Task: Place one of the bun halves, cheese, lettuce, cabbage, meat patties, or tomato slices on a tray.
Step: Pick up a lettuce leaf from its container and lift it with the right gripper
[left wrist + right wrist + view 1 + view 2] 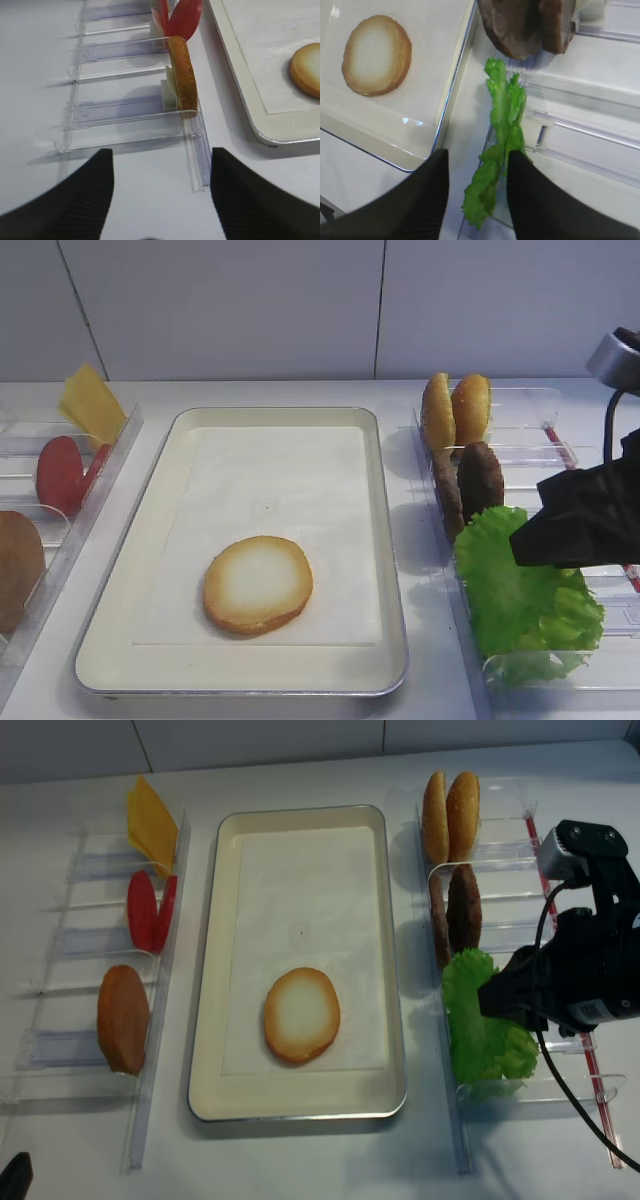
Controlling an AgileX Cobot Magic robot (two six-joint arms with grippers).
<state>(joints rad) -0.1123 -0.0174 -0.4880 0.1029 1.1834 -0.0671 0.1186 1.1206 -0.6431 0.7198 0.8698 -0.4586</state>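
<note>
The lettuce (520, 590) was bright green; the bun half (258, 584) on the silver tray (95, 640) showed a pale cream face, toasted rim — meat patties (478, 480) dark brown, tomato slices (60, 472) red, cheese (90, 405) yellow.

Most of the tray (372, 955) liner is left bare, only its near middle being taken by a cut-side-up bun half (301, 1015). Right of the tray, access is hemmed by upright lettuce (480, 1020), meat patties (462, 908) and clear holder walls (455, 1110).
</note>
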